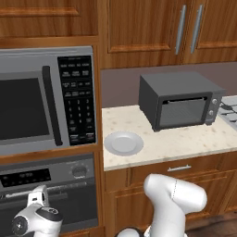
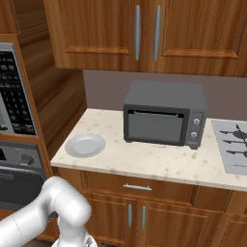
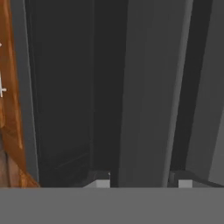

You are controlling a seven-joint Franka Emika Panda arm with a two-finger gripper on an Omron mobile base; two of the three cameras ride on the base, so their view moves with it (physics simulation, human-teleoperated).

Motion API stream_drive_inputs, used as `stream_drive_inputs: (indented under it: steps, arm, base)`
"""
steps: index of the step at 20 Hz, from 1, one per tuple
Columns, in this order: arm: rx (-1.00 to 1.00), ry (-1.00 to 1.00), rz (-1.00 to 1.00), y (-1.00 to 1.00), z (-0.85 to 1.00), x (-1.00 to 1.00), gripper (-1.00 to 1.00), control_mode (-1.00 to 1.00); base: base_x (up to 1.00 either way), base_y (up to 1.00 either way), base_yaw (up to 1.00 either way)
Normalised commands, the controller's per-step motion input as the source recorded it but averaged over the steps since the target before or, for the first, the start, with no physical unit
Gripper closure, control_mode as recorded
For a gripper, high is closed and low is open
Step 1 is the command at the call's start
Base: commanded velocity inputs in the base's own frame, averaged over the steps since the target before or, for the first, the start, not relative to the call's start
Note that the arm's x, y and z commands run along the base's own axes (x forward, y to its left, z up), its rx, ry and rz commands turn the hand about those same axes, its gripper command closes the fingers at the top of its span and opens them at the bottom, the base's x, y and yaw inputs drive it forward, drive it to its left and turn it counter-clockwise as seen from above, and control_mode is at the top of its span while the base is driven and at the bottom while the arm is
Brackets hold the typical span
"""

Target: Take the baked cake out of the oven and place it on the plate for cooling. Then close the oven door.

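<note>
The end effector was clamped on the oven door's bar handle, fingers either side. The oven door appeared unopened; the plate lay bare on the desk. The cake was unseen. Next move, judged: pull the door down.

Kitchen: microwave, oven, wood cabinets, stone counter.
</note>
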Motion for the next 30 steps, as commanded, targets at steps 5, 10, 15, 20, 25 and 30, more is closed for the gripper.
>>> stream_drive_inputs:
  steps: [5, 10, 15, 20, 25, 30]
  arm:
    - [-0.14, 0.20, 0.00, 0.23, -0.46, -0.53, 1.00, -1.00]
    - [-0.13, 0.17, 0.00, 0.22, -0.49, -0.57, 1.00, -1.00]
    - [-0.12, 0.15, 0.00, 0.21, -0.50, -0.60, 1.00, -1.00]
    - [-0.12, 0.15, 0.00, 0.20, -0.48, -0.62, 1.00, -1.00]
    - [-0.10, 0.18, 0.00, 0.18, -0.43, -0.58, 1.00, -1.00]
    - [-0.03, 0.18, 0.00, 0.14, -0.16, -0.51, -1.00, -1.00]
  base:
    - [0.00, 0.00, 0.00]
    - [0.00, 0.00, 0.00]
    - [0.00, 0.00, 0.00]
    - [0.00, 0.00, 0.00]
    - [0.00, 0.00, 0.00]
    - [0.00, 0.00, 0.00]
